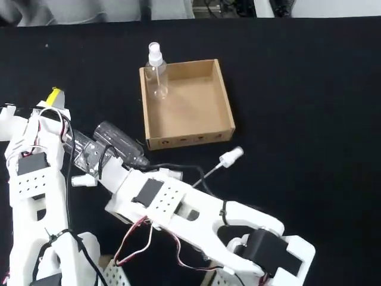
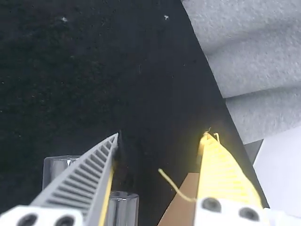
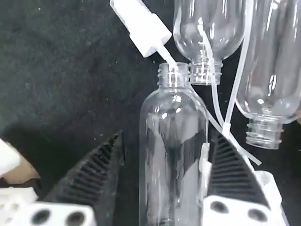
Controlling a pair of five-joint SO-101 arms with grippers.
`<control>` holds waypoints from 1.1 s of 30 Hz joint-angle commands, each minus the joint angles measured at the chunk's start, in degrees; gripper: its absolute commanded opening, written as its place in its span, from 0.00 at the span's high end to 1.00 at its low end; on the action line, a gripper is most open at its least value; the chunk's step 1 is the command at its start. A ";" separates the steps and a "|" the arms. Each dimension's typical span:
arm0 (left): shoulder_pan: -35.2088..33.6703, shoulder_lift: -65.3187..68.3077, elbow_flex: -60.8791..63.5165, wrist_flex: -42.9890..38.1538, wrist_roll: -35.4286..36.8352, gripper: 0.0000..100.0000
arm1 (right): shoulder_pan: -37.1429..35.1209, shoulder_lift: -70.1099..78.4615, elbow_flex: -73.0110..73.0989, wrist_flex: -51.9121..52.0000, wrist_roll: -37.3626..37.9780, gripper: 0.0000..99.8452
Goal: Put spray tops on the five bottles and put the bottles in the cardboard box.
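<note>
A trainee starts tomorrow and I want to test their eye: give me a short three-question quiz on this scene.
1. True or false: a capped bottle stands inside the cardboard box.
2. The right gripper straddles: A) the box wall, B) an uncapped bottle, C) a bottle with its top on.
3. Fill in: the left gripper is ____, holding nothing.
Key: 1 true; 2 B; 3 open.

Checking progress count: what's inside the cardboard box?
One bottle with spray top stands in the box's far-left corner; other visible floor is bare. The near wall covers a floor strip.
</note>
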 commanded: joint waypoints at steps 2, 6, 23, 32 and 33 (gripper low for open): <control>-0.84 -2.02 -1.63 -1.23 0.09 0.75 | 0.79 -0.75 -4.00 0.70 0.18 0.86; -0.84 -2.02 -1.63 -1.23 0.09 0.75 | 2.81 -0.75 -4.79 3.43 3.43 0.87; -0.75 -2.02 -1.63 -1.23 0.09 0.75 | 7.03 -0.75 -22.37 32.53 3.78 0.87; -0.66 -2.02 -1.63 -1.23 0.09 0.75 | 11.52 -2.95 -23.25 40.35 15.38 0.87; -0.75 -2.02 -1.63 -1.23 0.09 0.75 | 11.87 -3.91 -23.25 41.67 15.38 0.87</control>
